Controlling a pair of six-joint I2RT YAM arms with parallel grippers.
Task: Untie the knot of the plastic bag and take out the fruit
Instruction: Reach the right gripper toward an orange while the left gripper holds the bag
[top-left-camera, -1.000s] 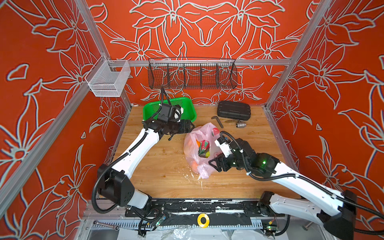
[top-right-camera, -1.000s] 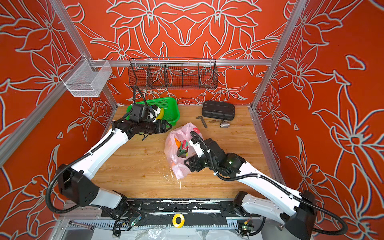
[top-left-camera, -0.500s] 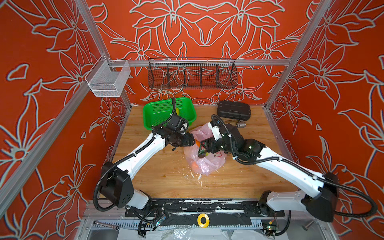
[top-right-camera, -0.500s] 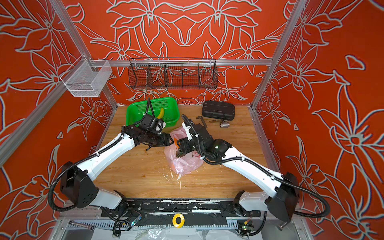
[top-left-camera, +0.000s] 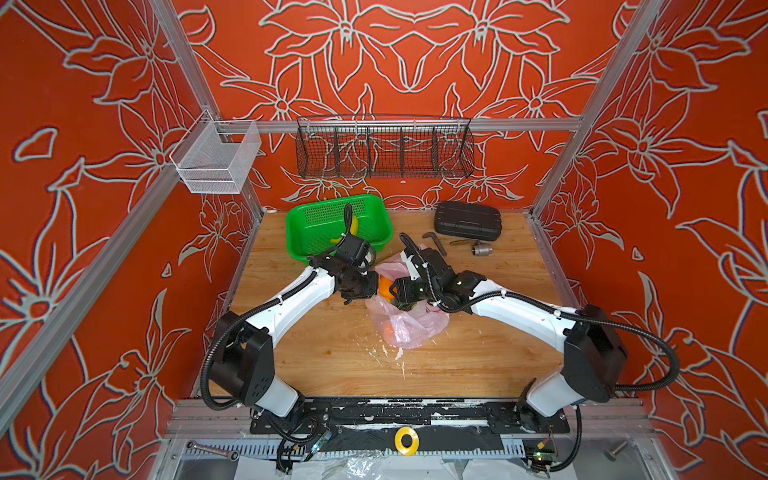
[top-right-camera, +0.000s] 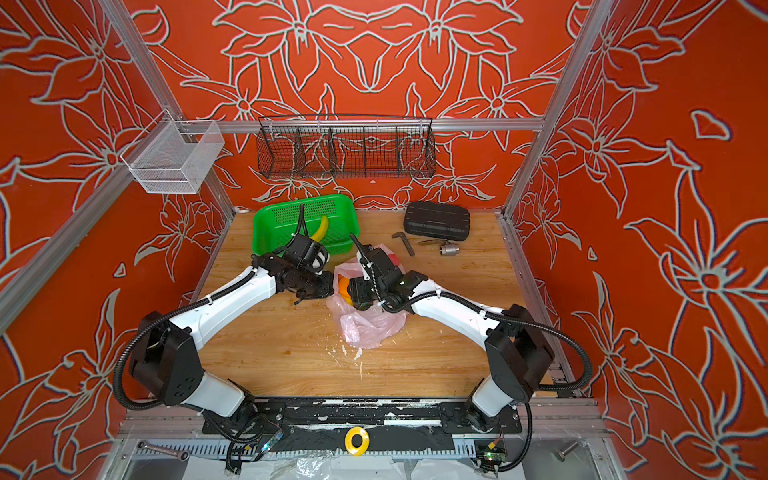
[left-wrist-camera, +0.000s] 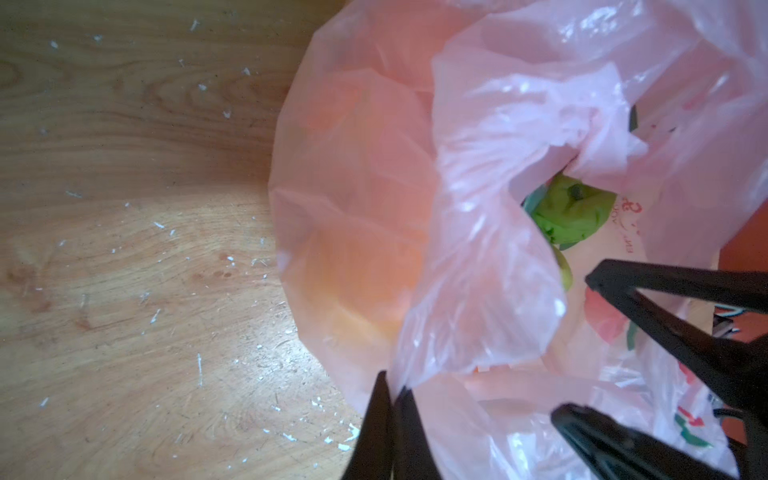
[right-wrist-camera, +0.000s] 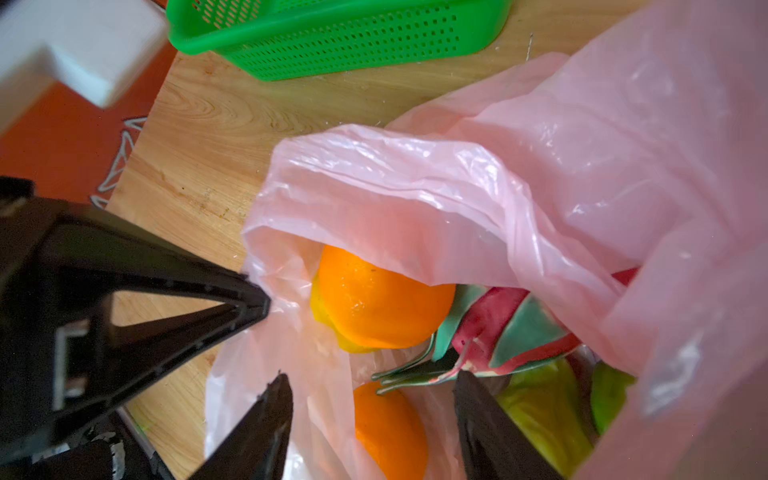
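The pink plastic bag (top-left-camera: 409, 328) (top-right-camera: 365, 328) lies mid-table with its mouth open; the knot is not in view. My left gripper (left-wrist-camera: 392, 384) (top-left-camera: 368, 293) is shut on the bag's rim (left-wrist-camera: 415, 365) on its left side. My right gripper (right-wrist-camera: 372, 380) (top-left-camera: 401, 297) stands open inside the mouth, its fingers either side of an orange (right-wrist-camera: 390, 428) below. More fruit lies in the bag: another orange (right-wrist-camera: 382, 299) (top-left-camera: 385, 286), a pink-red dragon fruit (right-wrist-camera: 507, 328) and a green one (right-wrist-camera: 540, 407) (left-wrist-camera: 569, 212).
A green basket (top-left-camera: 374, 220) holding a yellow banana (top-left-camera: 353, 226) stands just behind the left gripper. A black case (top-left-camera: 467, 220), a hex key (top-left-camera: 434, 241) and a metal socket (top-left-camera: 482, 249) lie at the back right. White crumbs dot the wood in front of the bag.
My left gripper came from the basket to the bag and shut on its rim. My right gripper moved from the bag's front side up into its mouth.
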